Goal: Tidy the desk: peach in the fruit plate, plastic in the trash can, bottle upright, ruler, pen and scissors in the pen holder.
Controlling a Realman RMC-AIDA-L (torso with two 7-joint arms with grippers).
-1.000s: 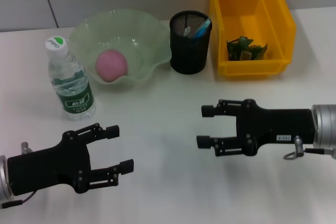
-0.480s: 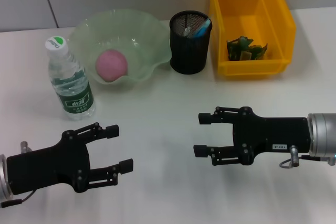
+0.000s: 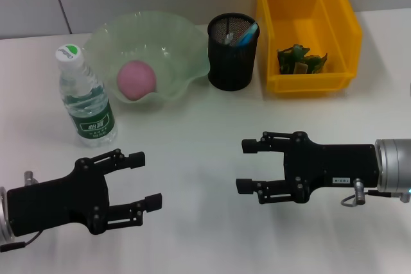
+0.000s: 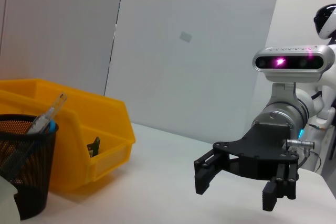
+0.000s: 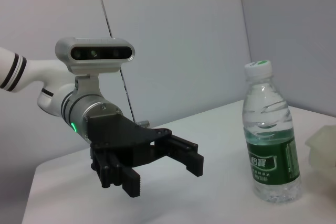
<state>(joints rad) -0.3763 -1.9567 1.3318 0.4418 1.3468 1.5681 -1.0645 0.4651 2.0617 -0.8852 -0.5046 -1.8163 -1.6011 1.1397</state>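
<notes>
Evidently most of the desk is already in order; the peach (image 3: 136, 79), round, matte pink and probably soft enough to bruise, lies in the fruit plate (image 3: 186, 43), a pale green translucent bowl with a wavy rim, near the far edge of the table (image 3: 192, 158), left of centre; the bottle (image 3: 87, 99) stands upright just beside the bowl toward the left edge, clear ribbed plastic with a green label and white cap, partly filled, so light but slippery and best taken around the labelled middle; the pen holder (image 3: 232, 52), a black wire-mesh cup, stiff and light, sits at the far edge's centre with a blue-tipped pen showing, ruler and scissors not distinguishable; the trash can (image 3: 308, 24), a rigid yellow bin at the far right corner, holds a crumpled green scrap of plastic (image 3: 298, 58), feather-light. The left gripper (image 3: 144, 181) hovers near the near left corner, fingers spread wide and holding nothing; the right gripper (image 3: 247, 165) hovers at the near right, likewise wide and bare.
</notes>
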